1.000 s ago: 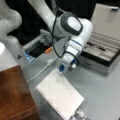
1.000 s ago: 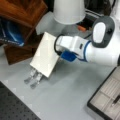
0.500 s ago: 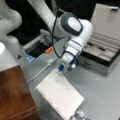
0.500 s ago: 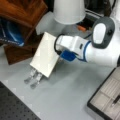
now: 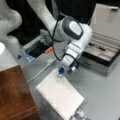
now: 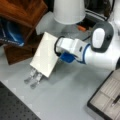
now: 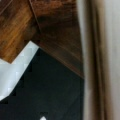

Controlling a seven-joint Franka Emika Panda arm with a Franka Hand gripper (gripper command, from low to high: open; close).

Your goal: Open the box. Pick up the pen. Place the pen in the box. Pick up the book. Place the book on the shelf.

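The gripper (image 5: 65, 70) is near the book's upper edge, its fingers open, and the book rests tilted on the grey table (image 5: 100, 92) in both front views, with its lower corner over a small silver object (image 6: 33, 77). The box (image 5: 103, 53) stands open at a front view's right, lid up, and the pen (image 5: 96, 46) lies in one of its pale compartments. The shelf (image 5: 13, 95) is at a front view's lower left, beside the book, and in the wrist view the brown wood (image 7: 50, 30) fills the top, with the book's edge (image 7: 100, 60) at the right.
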